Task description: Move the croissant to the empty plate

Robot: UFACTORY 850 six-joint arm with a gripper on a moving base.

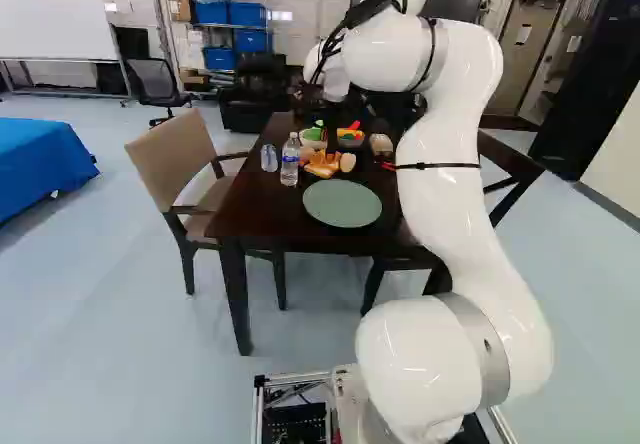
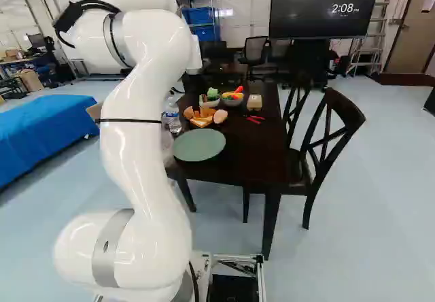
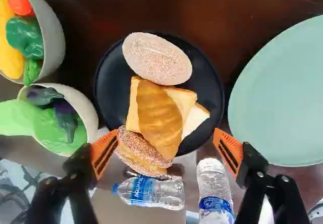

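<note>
White arm (image 1: 450, 204), green plate (image 1: 342, 203) on table (image 1: 265, 209), beige chair (image 1: 170, 157)

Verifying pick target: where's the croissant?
Wrist view: golden ridged croissant on pale sliced bread on round black plate, between two tan seeded buns, ahead of the black tool.

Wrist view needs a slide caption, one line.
Open gripper above a black plate holding croissant, bread and rolls; green plate alongside.
</note>
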